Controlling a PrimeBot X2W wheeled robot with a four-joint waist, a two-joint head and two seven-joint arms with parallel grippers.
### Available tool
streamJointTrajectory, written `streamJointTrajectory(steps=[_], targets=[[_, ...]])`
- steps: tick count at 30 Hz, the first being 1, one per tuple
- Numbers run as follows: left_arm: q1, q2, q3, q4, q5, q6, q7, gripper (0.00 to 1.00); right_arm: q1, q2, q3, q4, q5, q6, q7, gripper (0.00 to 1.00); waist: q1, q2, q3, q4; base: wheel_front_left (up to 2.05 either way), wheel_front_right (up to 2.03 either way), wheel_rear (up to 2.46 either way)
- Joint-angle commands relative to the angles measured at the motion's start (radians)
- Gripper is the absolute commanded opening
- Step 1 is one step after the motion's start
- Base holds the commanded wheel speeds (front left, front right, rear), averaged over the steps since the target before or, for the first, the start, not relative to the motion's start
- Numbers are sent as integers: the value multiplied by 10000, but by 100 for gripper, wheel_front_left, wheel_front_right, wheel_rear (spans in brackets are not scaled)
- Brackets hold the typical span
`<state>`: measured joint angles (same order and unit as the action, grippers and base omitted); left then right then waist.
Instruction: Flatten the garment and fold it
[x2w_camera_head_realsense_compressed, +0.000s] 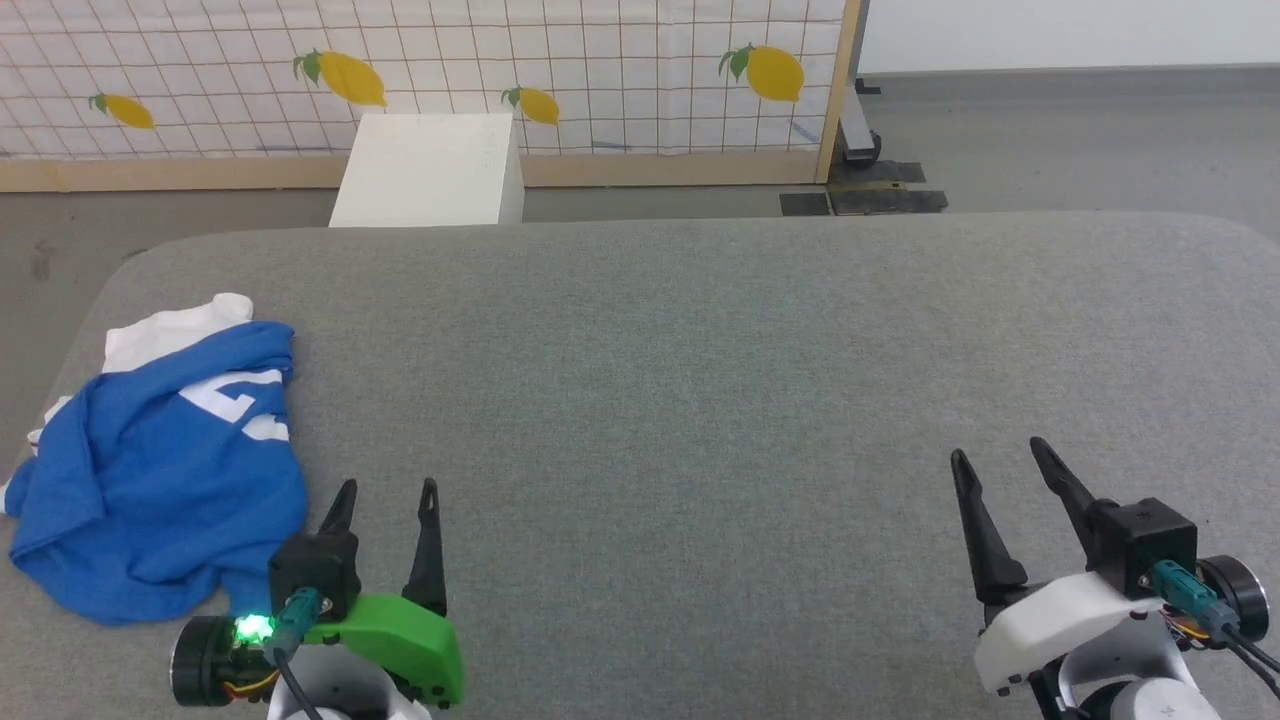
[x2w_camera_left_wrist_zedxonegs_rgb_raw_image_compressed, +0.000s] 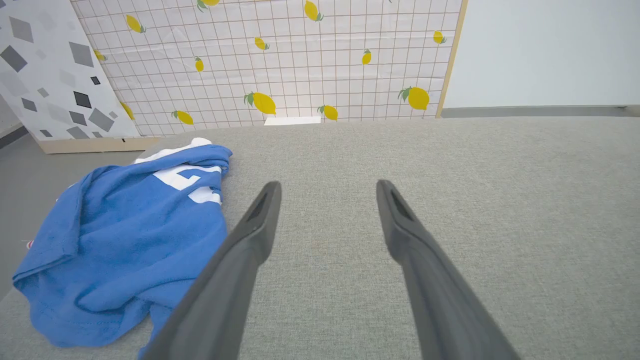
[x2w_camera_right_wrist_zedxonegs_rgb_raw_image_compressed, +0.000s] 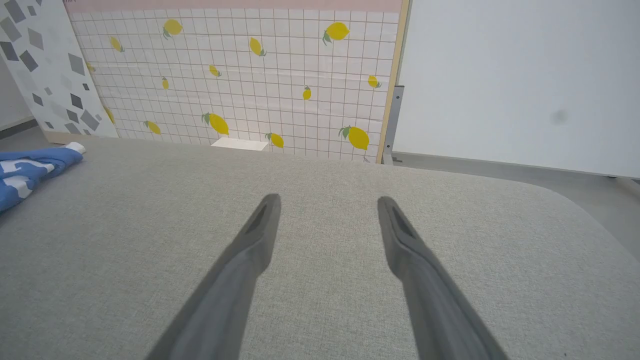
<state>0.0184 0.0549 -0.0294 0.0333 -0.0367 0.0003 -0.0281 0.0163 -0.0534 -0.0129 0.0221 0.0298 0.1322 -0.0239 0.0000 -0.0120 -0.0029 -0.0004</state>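
We see the left claw (x2w_camera_head_realsense_compressed: 388, 486) at seven o'clock, spread wide and grasping nothing, just beside the crumpled blue shirt (x2w_camera_head_realsense_compressed: 160, 470), which lies at eight o'clock on the grey table (x2w_camera_head_realsense_compressed: 700, 350). The right claw (x2w_camera_head_realsense_compressed: 999, 450), at four o'clock, gapes equally wide and empty, well apart from the shirt.

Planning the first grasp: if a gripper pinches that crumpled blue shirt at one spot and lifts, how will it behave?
Probably floppy: the garment lies in soft folds, so a pinched spot would rise while the rest drapes. Likely light, being thin cloth. Pushed, it may bunch on the grey fabric surface.
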Motion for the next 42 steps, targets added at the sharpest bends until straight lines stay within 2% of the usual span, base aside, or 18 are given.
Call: streamJointTrajectory(steps=[1, 16, 42], targets=[[-139, -7, -51, 70, -114, -62, -100, 100, 47, 8, -41, 63, 118, -2, -105, 100, 0, 17, -5, 1, 0, 0, 0], [-247, -12, -270, 363, -393, -137, -409, 100, 130, 11, -86, 271, 411, -4, -420, 100, 0, 31, -71, 300, 0, 0, 0], [-347, -22, 372, 573, -892, -316, -942, 100, 220, 17, 213, -201, 126, -7, -599, 100, 0, 56, 63, 2490, 0, 0, 0]])
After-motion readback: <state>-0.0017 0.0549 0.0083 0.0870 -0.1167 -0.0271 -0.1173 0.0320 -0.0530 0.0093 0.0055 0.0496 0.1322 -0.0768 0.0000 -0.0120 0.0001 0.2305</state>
